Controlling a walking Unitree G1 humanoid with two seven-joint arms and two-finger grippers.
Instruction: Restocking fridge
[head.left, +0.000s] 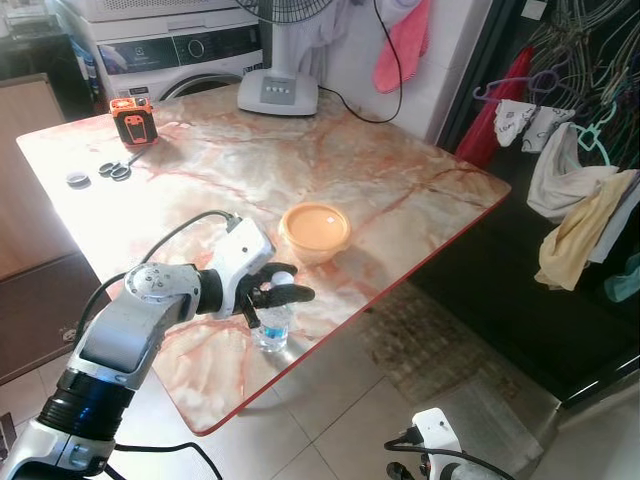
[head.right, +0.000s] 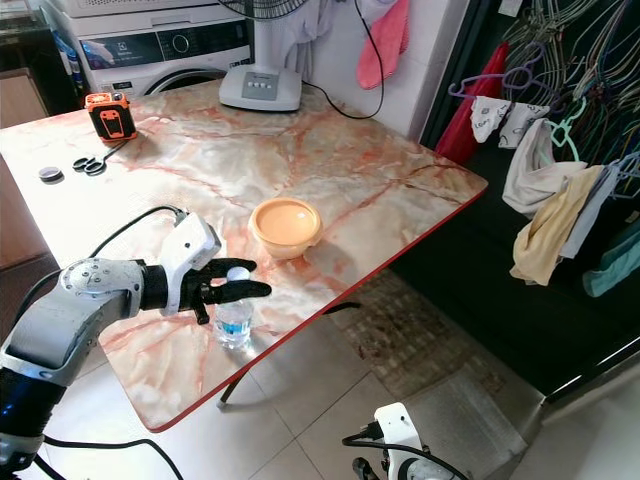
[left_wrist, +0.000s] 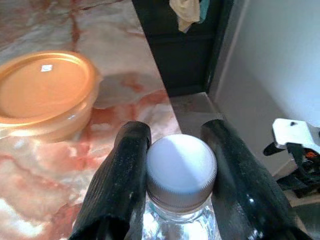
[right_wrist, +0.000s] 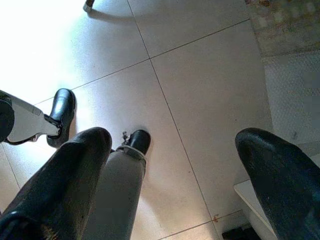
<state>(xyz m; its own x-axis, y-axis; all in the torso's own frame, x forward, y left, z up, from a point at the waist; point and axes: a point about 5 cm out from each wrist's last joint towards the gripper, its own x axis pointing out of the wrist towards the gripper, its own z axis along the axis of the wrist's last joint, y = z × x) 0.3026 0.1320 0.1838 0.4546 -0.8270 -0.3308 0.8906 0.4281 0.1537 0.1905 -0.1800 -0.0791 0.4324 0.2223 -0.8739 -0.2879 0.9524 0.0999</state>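
Left gripper at the table's near edge, fingers straddling the white cap of the water bottle; both touch the cap, so the jaws are closed on the bottle. A sound grasp would close squarely below the cap and lift straight, since the bottle stands close to the edge. Right gripper hangs idle over floor tiles, jaws spread. One bottle; beyond it one orange lidded bowl on the marble table.
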